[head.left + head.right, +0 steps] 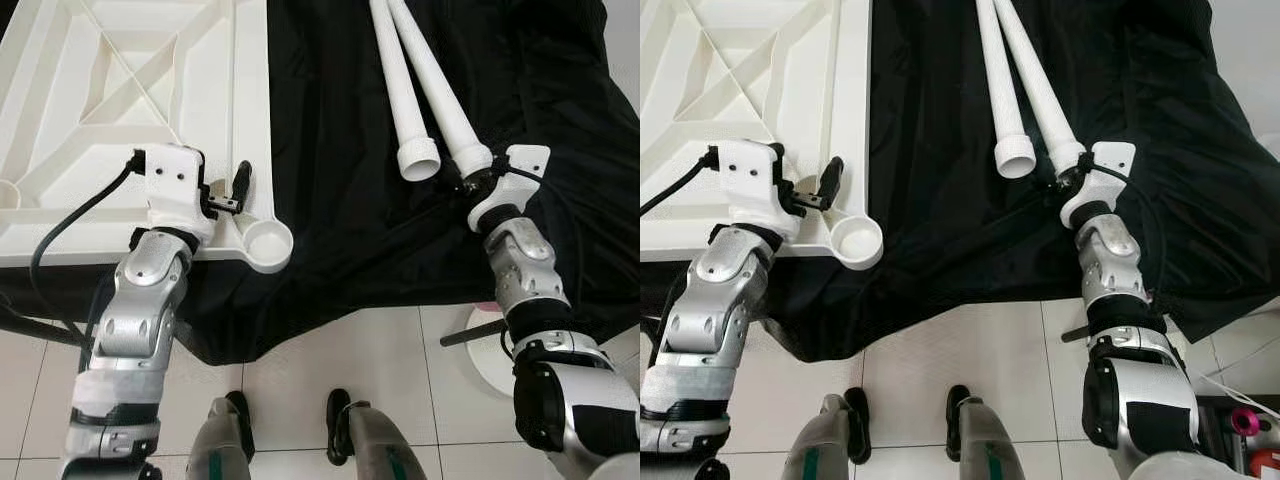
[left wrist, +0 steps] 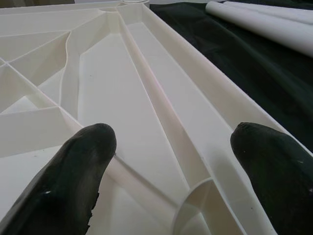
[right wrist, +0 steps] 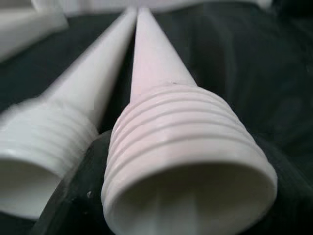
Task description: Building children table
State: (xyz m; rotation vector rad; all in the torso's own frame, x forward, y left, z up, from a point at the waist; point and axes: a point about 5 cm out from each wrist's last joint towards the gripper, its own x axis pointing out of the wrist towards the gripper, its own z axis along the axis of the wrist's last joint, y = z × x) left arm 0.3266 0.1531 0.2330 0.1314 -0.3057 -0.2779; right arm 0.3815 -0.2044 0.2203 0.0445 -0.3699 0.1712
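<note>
The right gripper (image 1: 468, 178) grips the threaded end of a white tapered plastic leg (image 1: 436, 80) (a twin beside it), right of the upturned white ribbed tabletop (image 1: 120, 70). The left gripper (image 1: 228, 193) hovers spread over its corner socket (image 1: 266, 243). Next, likely: carry the leg across and screw in.

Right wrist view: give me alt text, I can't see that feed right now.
The right gripper is closed around the threaded end of a white table leg, seen close up with its hollow opening toward the camera. A second leg lies beside it on the black cloth.
</note>
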